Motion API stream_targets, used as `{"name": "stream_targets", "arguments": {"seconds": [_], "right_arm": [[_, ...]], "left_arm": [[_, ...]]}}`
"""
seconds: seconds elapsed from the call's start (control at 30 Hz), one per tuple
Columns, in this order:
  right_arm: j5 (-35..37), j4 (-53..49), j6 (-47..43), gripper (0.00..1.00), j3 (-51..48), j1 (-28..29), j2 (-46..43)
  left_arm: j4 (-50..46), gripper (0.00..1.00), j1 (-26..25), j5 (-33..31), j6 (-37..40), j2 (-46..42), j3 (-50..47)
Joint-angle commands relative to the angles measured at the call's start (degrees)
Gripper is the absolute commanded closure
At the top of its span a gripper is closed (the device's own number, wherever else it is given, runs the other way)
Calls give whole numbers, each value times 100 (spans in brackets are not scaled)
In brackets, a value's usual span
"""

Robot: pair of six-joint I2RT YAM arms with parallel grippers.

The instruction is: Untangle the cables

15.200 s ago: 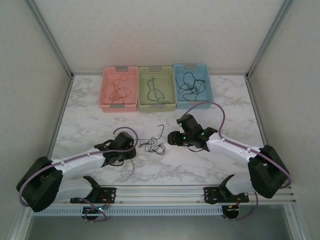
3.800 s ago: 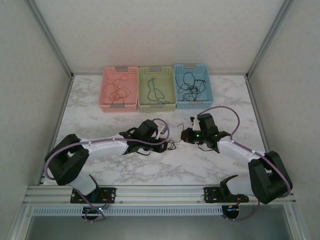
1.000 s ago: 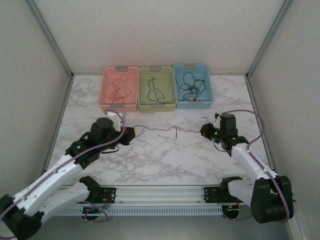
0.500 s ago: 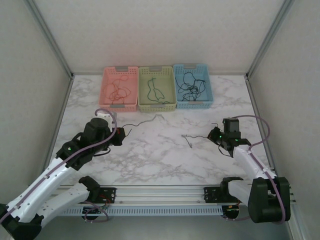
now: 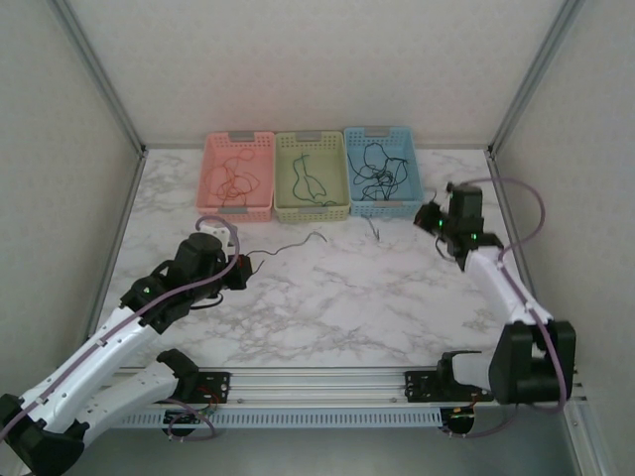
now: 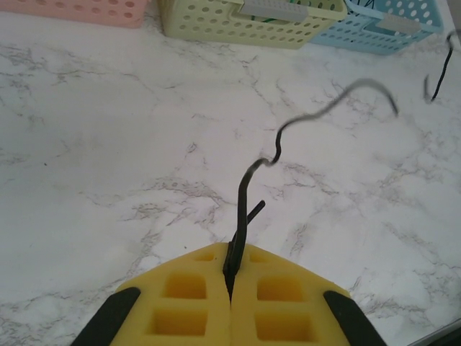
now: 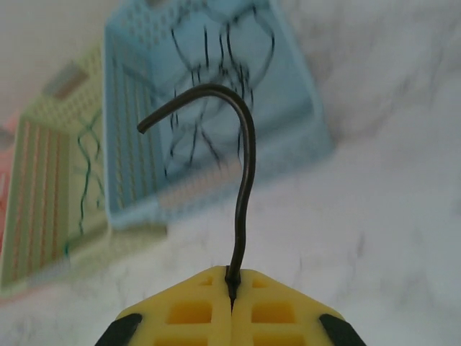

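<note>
Right wrist: right hand (image 7: pixel 232 280) clamped on hooked cable (image 7: pixel 250 151); left hand (image 6: pixel 230 285) on wavy cable (image 6: pixel 243 189).

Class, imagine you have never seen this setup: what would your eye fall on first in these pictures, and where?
A pink basket, a green basket and a blue basket line the far edge of the marble table, thin cables inside each. Nearer, the left gripper is shut on one black cable curling over mid-table, and the right gripper on a second black cable beside the blue basket.
</note>
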Motion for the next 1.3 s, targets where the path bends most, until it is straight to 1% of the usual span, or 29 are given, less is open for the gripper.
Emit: {"name": "stream_targets", "arguments": {"seconds": [0.0,0.07,0.23,0.33,0.5,0.53,0.6,0.67,0.7,0.77,0.9,1.0,1.07,1.17,1.27], "right_arm": [[786,-286,-261,100,1113,-3,907],[907,-481,-254,100,1886,5,1542],[1182,-1378,-351,100,3934,96,3177],[1427,-1810,-430,100,4869,216,3937],[1559,-2529,-703,100,6325,460,5091],[1630,-2702,-756,98,6603,504,5292],[1567,-2962,-844,86,7074,557,5666],[1452,-3094,-890,73,7346,592,5874],[1400,-3116,-958,67,7421,630,5930],[1352,-3120,-1047,59,7468,667,5928],[1282,-3068,-1176,50,7400,705,5695],[1251,-3144,-1165,49,7324,709,5505],[1156,-2997,-1135,50,7026,706,5207],[729,-2559,-1055,51,6167,700,4488],[-23,-1843,-974,52,4854,731,3465]], "left_arm": [[40,100,63,98,8,-38,3],[31,100,61,136,5,-39,-5],[59,100,61,178,-58,-63,-107],[90,100,61,168,-75,-63,-171],[142,100,61,227,-41,79,-164],[162,100,67,224,-40,92,-162],[172,100,64,237,-34,120,-146],[164,100,65,241,-23,137,-121],[158,100,68,263,-23,138,-120],[145,100,70,291,-23,138,-110],[162,100,70,315,-24,138,-128],[194,100,70,339,-32,146,-128],[233,100,70,385,-40,146,-124],[378,100,74,495,-66,159,-155],[526,100,70,593,-45,276,-100]]}}
